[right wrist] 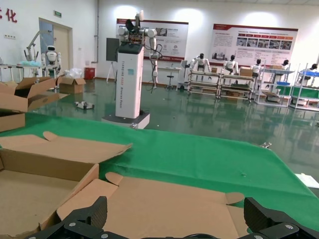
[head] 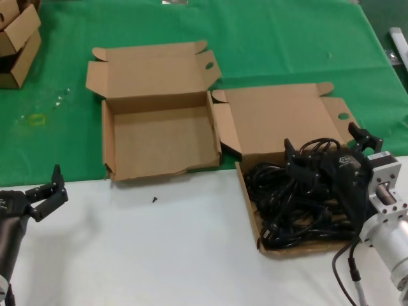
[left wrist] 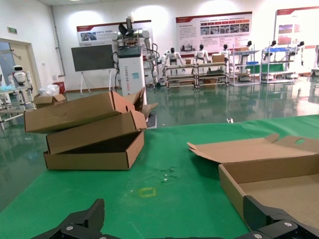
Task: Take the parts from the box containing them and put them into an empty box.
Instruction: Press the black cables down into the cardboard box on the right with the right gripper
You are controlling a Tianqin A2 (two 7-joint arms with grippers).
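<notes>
Between the boxes no gap remained: the empty box [head: 159, 137] abutted the cord box [head: 280, 124]; right tool [head: 331, 150] spread above cords [head: 290, 207], left tool [head: 48, 191] open over bare desk [head: 159, 255].

Legible markings: almost none.
Wall posters [right wrist: 254, 44] in the hall behind carry print too small to read. Red characters [right wrist: 9, 15] on the wall by the door include a legible 化. The cardboard boxes [head: 159, 137] show no print.
</notes>
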